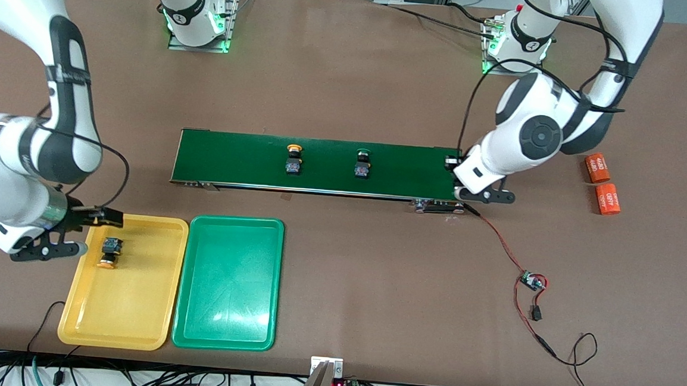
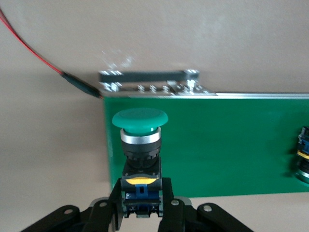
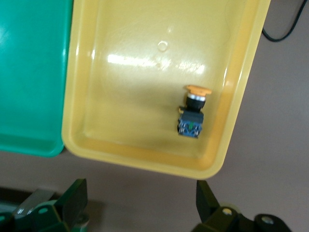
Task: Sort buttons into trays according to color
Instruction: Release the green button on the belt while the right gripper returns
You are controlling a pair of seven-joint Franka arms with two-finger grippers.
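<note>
Lying on its side in the yellow tray [image 1: 127, 317], near the end closest to the conveyor: one yellow-capped button [image 1: 111, 252]; sitting beside it, the green tray [image 1: 225, 329]; resting on the belt: another yellow-capped button [image 1: 294, 158] and a green-capped button [image 1: 362, 163]; being pinched by its blue-black body over the belt's end: a second green-capped button [image 2: 140, 145].

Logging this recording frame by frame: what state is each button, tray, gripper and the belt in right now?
Left gripper: shut on a green-capped button, at the conveyor belt end.
Right gripper: open, empty, above the yellow tray edge.
Yellow-capped button in tray: lying on its side, released.
Yellow-capped button on belt: untouched.
Green-capped button on belt: untouched.
Green tray: holds no button.
</note>
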